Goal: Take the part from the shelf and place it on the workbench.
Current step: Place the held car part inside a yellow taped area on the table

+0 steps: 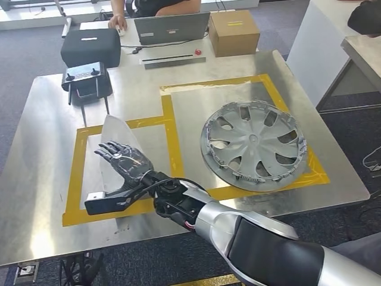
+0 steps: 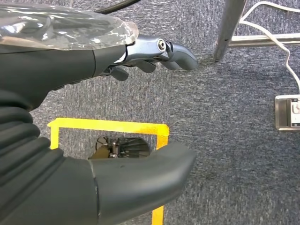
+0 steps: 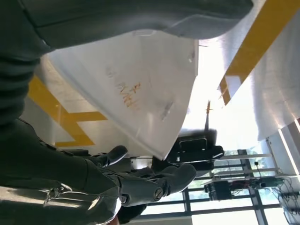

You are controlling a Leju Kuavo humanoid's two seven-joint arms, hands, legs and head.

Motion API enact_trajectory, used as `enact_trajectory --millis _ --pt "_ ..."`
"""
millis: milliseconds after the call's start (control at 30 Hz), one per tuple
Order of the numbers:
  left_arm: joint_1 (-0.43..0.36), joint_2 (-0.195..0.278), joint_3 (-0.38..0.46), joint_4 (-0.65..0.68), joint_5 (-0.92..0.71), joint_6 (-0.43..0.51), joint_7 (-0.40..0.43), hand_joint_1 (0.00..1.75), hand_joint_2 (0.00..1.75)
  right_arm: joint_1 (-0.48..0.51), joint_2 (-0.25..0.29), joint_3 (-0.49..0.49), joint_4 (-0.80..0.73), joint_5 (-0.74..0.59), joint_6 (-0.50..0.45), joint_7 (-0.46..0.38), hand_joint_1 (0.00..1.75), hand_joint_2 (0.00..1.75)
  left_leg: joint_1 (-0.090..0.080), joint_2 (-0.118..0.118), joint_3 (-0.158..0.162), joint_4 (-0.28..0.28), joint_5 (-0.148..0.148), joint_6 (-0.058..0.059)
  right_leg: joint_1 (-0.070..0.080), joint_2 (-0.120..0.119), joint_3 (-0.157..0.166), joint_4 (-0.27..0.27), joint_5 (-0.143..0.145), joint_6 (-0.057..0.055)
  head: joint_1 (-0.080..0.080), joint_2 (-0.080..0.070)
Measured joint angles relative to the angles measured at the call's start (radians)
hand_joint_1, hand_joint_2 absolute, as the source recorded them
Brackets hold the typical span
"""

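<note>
The part (image 1: 114, 132) is a curved silver-white panel. It stands on the metal workbench (image 1: 44, 149) inside the left yellow-taped rectangle. My right hand (image 1: 125, 164) reaches in from the lower right and holds it, fingers spread across the panel. In the right wrist view the panel (image 3: 141, 93) lies between the thumb (image 3: 141, 14) and the dark fingers (image 3: 155, 183). My left hand (image 2: 53, 70) hangs over grey carpet with fingers and thumb apart, holding nothing.
A silver hubcap (image 1: 253, 146) lies in the right taped rectangle. At the far side stand a black case (image 1: 90, 46), a black controller on a stand (image 1: 86, 78), a laptop (image 1: 171, 27) and a cardboard box (image 1: 233, 33). A person's hand (image 1: 118, 21) rests there.
</note>
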State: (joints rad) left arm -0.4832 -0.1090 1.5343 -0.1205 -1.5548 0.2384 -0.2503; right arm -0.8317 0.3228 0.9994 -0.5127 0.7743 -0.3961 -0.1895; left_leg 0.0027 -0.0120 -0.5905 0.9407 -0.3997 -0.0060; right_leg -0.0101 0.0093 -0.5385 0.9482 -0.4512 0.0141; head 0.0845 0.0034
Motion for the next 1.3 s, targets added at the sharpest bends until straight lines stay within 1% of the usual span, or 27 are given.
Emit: enact_trajectory --millis 67,133,200,267,333,400,533,667,833,933,1133,1300 --pt "0.0 0.002 0.0 0.0 0.005 0.001 -0.001 0.0 0.0 0.0 0.002 -0.02 -0.013 -0.068 0.022 -0.043 0.0 0.0 0.0 0.0 0.0 0.0 0.0 0.0 0.0 0.0 0.0 0.0 0.0 0.0 0.0 0.0" --pt "0.001 0.005 0.0 0.0 0.014 0.0 -0.003 0.0 0.0 0.006 0.001 -0.046 -0.045 -0.164 0.067 -0.077 0.0 0.0 0.0 0.001 0.0 0.0 0.0 0.0 0.0 0.001 0.0 0.0 0.0 0.0 0.0 0.0" --pt "0.004 0.011 0.0 0.0 0.023 -0.003 -0.007 0.0 0.0 0.022 -0.008 -0.074 -0.106 -0.282 0.119 -0.088 0.0 0.0 0.0 0.001 0.0 0.0 0.0 0.0 0.0 0.001 0.0 0.0 0.0 0.0 0.0 0.0" --pt "0.008 0.018 0.0 0.0 0.029 -0.006 -0.01 0.0 0.0 0.041 -0.027 -0.099 -0.182 -0.387 0.16 -0.077 0.0 0.0 0.0 0.001 0.0 0.0 0.0 0.0 0.0 0.001 0.0 0.0 0.0 0.0 0.0 0.0" --pt "0.012 0.026 0.0 0.0 0.037 -0.007 -0.013 0.0 0.0 0.061 -0.058 -0.124 -0.271 -0.472 0.186 -0.06 0.0 0.0 0.0 0.001 0.0 0.0 0.0 0.0 0.0 0.001 0.0 0.0 0.0 0.0 0.0 0.0" --pt "0.018 0.036 0.0 -0.001 0.053 -0.007 -0.014 0.0 0.0 0.091 -0.101 -0.156 -0.394 -0.576 0.211 -0.044 0.0 0.0 0.0 0.001 0.0 0.0 0.0 0.0 0.0 0.001 0.0 0.0 0.0 0.0 0.0 0.0" --pt "0.033 0.057 0.0 -0.002 0.083 -0.002 -0.019 0.0 0.0 0.133 -0.192 -0.215 -0.631 -0.806 0.302 0.002 0.0 0.0 0.0 0.002 0.0 0.0 -0.001 0.001 0.0 0.002 0.0 -0.001 0.0 0.0 0.0 0.0" --pt "0.041 0.073 0.0 -0.003 0.109 0.004 -0.024 0.0 0.0 0.167 -0.27 -0.249 -0.806 -0.951 0.368 0.008 0.0 0.0 0.0 0.002 0.001 0.001 -0.001 0.001 0.0 0.002 0.0 -0.001 0.0 0.0 0.0 0.0" --pt "0.049 0.086 0.0 -0.003 0.124 0.005 -0.028 0.0 0.0 0.224 -0.358 -0.285 -0.991 -1.093 0.413 0.018 0.0 0.0 0.0 0.002 0.001 0.001 -0.001 0.001 0.0 0.002 0.0 -0.001 0.0 0.0 0.0 0.0" --pt "0.051 0.091 0.0 -0.003 0.129 0.008 -0.027 0.0 0.0 0.276 -0.405 -0.3 -1.089 -1.148 0.432 0.03 0.0 0.0 0.0 0.002 0.002 0.001 -0.001 0.001 0.0 0.002 0.001 -0.001 0.0 0.0 0.0 0.0" --pt "0.057 0.102 0.0 -0.003 0.14 0.013 -0.028 0.0 0.0 0.404 -0.482 -0.305 -1.231 -1.143 0.446 0.054 0.0 0.0 0.0 0.002 0.002 0.0 -0.002 0.001 0.0 0.002 0.001 -0.001 0.0 0.0 0.0 0.0" --pt "0.06 0.109 0.0 -0.003 0.15 0.014 -0.028 0.0 0.0 0.495 -0.526 -0.307 -1.295 -1.165 0.474 0.027 0.0 0.0 0.0 0.002 0.003 0.0 -0.002 0.001 0.0 0.002 0.002 -0.001 0.0 0.0 0.0 0.0"
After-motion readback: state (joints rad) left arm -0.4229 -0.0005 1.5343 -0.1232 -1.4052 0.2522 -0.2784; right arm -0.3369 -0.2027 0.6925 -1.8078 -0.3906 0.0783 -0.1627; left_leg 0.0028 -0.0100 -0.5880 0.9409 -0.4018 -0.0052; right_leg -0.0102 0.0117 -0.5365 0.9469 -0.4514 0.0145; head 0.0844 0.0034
